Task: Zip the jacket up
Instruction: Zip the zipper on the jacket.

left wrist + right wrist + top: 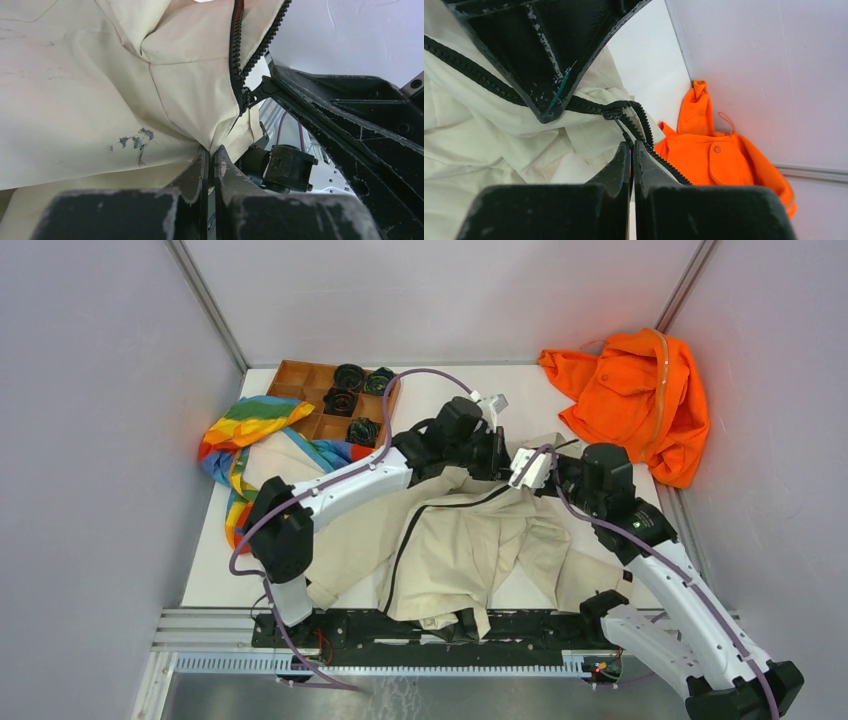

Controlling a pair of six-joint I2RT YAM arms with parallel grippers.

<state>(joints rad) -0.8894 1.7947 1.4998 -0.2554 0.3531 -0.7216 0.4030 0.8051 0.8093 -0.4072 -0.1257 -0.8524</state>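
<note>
Table (520, 390): 1 jacket (450, 540), 1 orange top (635, 400), 1 rainbow cloth (250, 420); L gripper (210, 150) jaws pinching jacket fabric, R gripper (630, 145) jaws pinching zip pull (620, 125).

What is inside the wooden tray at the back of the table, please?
Four black round parts sit in compartments of the wooden tray; others look empty. The rainbow cloth covers its near left corner, so anything there is hidden.

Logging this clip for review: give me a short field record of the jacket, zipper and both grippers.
jacket: beige, crumpled
zipper: teeth parted beyond the slider
left gripper: shut on jacket fabric beside the zipper
right gripper: shut on zipper pull
other items: orange garment, rainbow cloth, wooden tray
</note>
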